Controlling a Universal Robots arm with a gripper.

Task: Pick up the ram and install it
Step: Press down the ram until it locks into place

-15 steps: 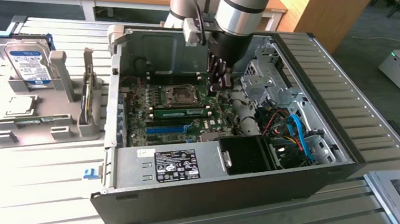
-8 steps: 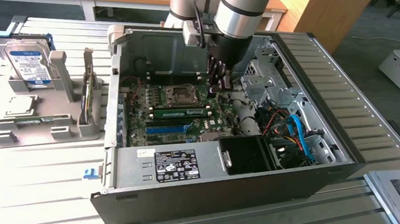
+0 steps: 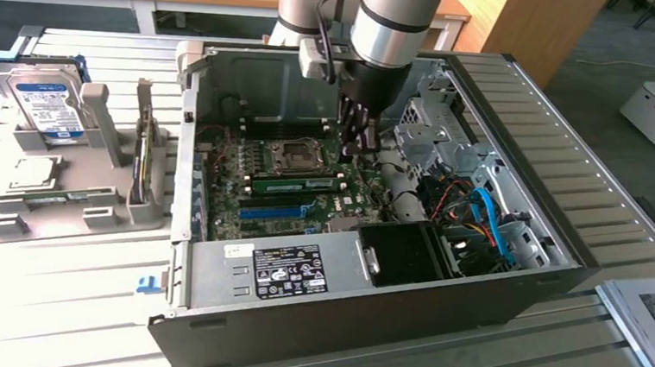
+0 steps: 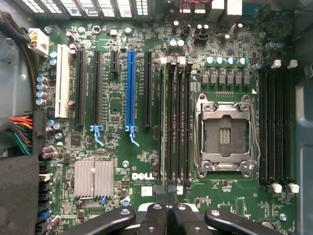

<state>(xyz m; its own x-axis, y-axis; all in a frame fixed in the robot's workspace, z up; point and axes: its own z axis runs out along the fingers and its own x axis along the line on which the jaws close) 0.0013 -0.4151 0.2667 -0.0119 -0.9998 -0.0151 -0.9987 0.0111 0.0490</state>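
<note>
Fingers (image 4: 155, 218): pressed together with no gap, nothing clamped between them; they hang inside the case, tips just over the memory slots.
Ram (image 3: 293, 182): green stick with a white label, at the centre of the exterior frame, standing on edge in a slot just beside the processor socket (image 4: 225, 134).
Progress: judging from this, the pick-up and the carry are done and the stick is in its slot; whether it is fully seated and the slot latches are shut, I cannot tell.
Left to do: at most a final press home.
Computer case (image 3: 330, 318): lies open-side up on the desk (image 3: 53, 303); it holds the motherboard (image 4: 122, 161), a black fan block (image 3: 409, 254) and blue and red cables (image 3: 487, 221) at centre right.
Grey holder (image 3: 95, 210): left of the frame, right beside the case; it carries the hard drive (image 3: 42, 103) upright and a square silver chip (image 3: 34, 172) lying flat.
</note>
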